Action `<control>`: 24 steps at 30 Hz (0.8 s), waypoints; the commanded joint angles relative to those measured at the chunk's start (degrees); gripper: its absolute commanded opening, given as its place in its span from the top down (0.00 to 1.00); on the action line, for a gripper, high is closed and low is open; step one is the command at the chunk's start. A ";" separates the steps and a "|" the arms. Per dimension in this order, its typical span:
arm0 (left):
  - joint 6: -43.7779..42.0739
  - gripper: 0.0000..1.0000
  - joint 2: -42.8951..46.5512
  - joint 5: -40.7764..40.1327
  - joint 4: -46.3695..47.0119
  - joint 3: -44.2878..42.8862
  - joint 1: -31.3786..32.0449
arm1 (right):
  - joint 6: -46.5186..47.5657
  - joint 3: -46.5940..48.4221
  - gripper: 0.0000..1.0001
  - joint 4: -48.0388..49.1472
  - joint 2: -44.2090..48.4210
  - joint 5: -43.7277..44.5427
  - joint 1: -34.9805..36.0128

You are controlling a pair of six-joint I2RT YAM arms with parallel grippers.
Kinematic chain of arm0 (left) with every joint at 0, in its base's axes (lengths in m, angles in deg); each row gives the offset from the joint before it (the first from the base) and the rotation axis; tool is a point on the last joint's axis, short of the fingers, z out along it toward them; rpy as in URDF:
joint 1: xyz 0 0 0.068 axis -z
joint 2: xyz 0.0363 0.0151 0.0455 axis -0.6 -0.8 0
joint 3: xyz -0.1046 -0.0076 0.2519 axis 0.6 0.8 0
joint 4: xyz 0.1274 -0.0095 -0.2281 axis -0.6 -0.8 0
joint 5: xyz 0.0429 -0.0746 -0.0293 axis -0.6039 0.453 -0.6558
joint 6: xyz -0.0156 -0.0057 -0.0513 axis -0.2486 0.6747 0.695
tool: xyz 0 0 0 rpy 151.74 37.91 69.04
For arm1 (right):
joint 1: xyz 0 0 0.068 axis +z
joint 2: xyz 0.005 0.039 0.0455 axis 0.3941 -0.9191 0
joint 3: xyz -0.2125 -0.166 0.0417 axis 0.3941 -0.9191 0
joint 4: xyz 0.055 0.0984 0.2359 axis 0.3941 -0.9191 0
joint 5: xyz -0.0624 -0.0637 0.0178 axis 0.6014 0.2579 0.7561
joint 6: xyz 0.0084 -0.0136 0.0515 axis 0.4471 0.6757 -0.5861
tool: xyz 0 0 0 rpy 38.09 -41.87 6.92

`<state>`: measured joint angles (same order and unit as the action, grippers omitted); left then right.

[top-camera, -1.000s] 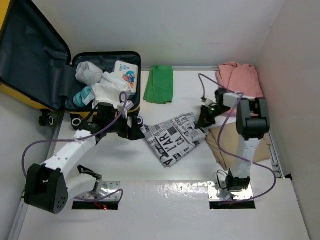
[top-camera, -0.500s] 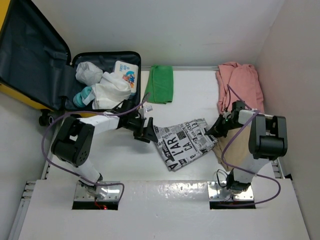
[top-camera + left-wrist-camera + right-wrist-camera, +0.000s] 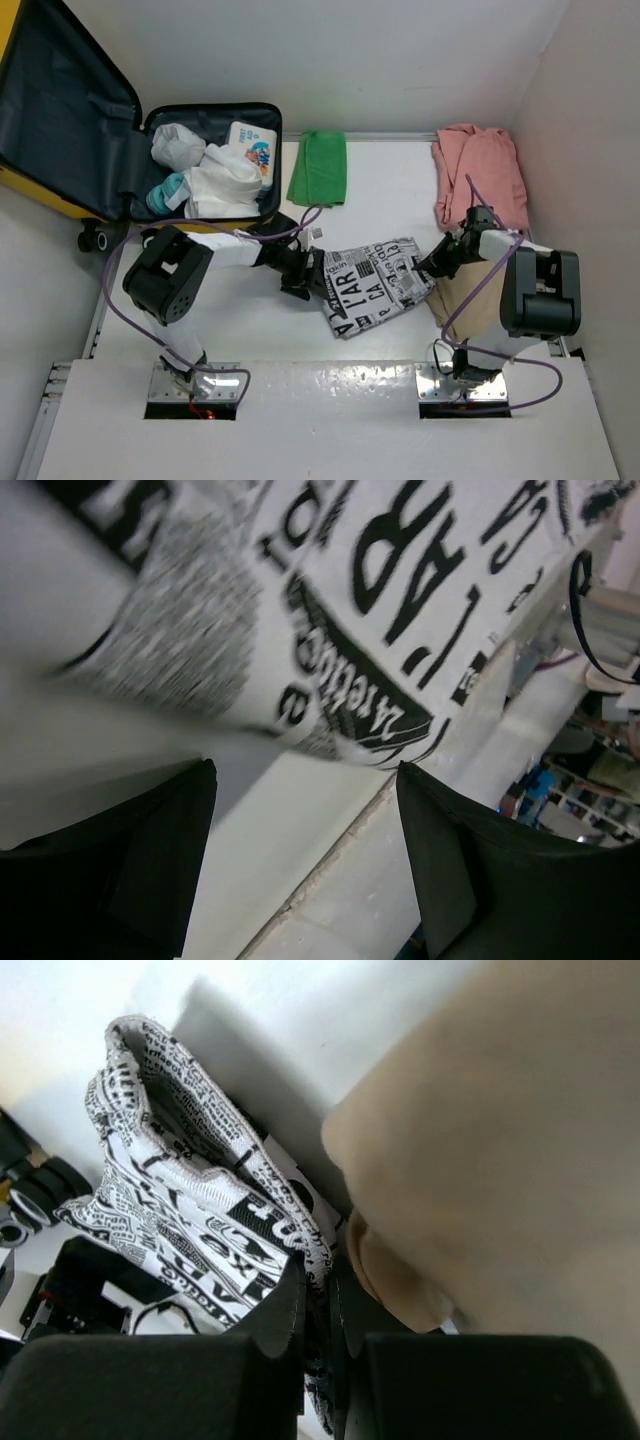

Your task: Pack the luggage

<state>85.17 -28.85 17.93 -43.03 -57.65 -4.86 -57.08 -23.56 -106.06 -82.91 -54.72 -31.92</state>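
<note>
White tabletop (image 3: pixel 390 200) beside open luggage (image 3: pixel 60 110): hard shell likely stiff, best gripped at lid rim; newsprint cloth (image 3: pixel 375 285) limp, left gripper (image 3: pixel 312 275) spread at its luggage-side edge, right gripper (image 3: pixel 432 268) pinching far hem.

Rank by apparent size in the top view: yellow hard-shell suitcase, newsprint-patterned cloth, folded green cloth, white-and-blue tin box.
1. yellow hard-shell suitcase, lying open, largest
2. newsprint-patterned cloth
3. folded green cloth
4. white-and-blue tin box, smallest

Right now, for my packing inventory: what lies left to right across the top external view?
yellow suitcase → green cloth → newspaper-print fabric → pink garment
</note>
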 commanded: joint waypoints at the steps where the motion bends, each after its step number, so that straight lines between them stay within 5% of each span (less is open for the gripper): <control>1: 0.76 0.24 2.79 -6.56 -3.77 0.81 -1.51 | 0.25 0.36 1.00 0.02 3.67 3.79 -1.66; 17: 12.18 0.17 -17.59 -4.45 11.86 -14.82 2.44 | 7.47 7.57 1.00 -11.84 -4.41 4.32 2.55; 20: 13.32 0.25 -18.30 -4.45 15.38 -17.81 2.97 | 7.39 7.48 1.00 -11.05 -4.23 4.32 4.05; 24: 7.54 0.65 -16.11 -7.34 15.91 -23.43 3.59 | 7.21 8.62 1.00 -9.91 -5.20 3.18 6.15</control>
<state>96.71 -45.54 15.01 -32.89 -76.80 -2.79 -49.82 -16.85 -115.50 -87.87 -48.65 -28.53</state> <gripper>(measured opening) 0.420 0.049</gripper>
